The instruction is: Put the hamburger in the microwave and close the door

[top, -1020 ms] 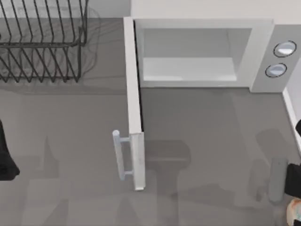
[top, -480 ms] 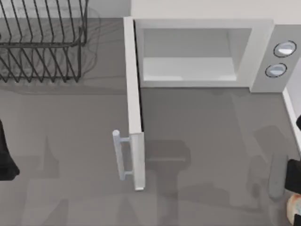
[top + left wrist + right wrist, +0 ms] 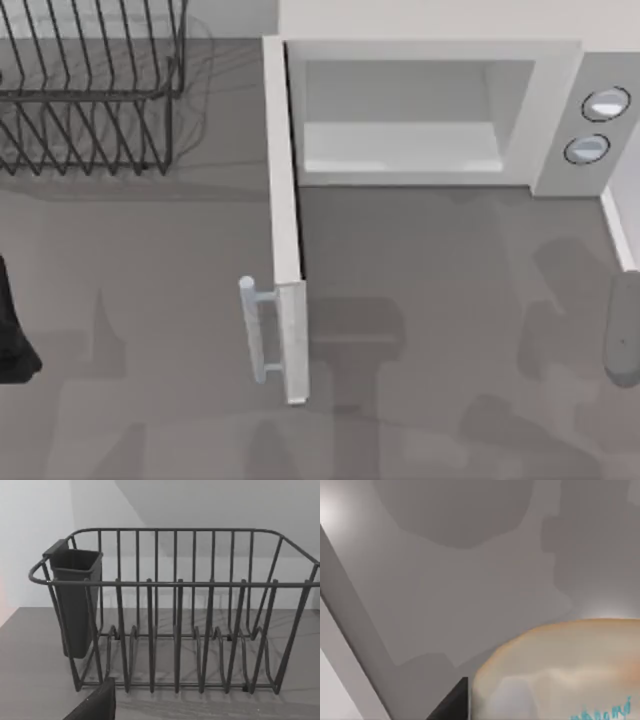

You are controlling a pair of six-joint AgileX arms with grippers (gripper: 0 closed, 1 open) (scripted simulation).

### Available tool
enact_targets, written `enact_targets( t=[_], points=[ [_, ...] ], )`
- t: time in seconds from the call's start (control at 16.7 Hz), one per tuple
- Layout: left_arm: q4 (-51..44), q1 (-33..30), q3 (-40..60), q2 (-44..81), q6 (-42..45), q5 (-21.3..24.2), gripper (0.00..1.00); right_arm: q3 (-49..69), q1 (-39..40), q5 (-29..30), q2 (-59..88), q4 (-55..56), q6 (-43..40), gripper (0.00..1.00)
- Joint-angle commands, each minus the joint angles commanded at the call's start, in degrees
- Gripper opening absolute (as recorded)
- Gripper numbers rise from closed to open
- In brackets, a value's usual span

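Right wrist view: small roundish cream-white hamburger with orange patches [image 3: 560, 672] sits tight against the right gripper's dark finger [image 3: 451, 702]; whether it is clamped, cannot tell. The large boxy grey-white microwave [image 3: 560, 110] stands up-table, flat white door [image 3: 285, 220] swung fully open. Right arm is nearer; left arm parked by the black wire dish rack [image 3: 175, 610].

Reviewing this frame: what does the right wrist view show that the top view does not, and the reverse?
Right wrist view alone: the hamburger, large and close to the camera, pale cream with orange edges, above the grey table.

Top view alone: the microwave with its door swung open, the cavity bare, the dish rack at the table's far left, and the left arm parked at the left edge.

Both share the grey table surface.
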Motion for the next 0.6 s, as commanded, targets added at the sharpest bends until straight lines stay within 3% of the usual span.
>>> enact_targets(
  t=[0.6],
  points=[
    [0.0, 0.0, 0.0, 0.0, 0.0, 0.0, 1.0, 3.47, 1.32, 1.64, 1.49, 1.43, 2.62, 0.0]
  ],
)
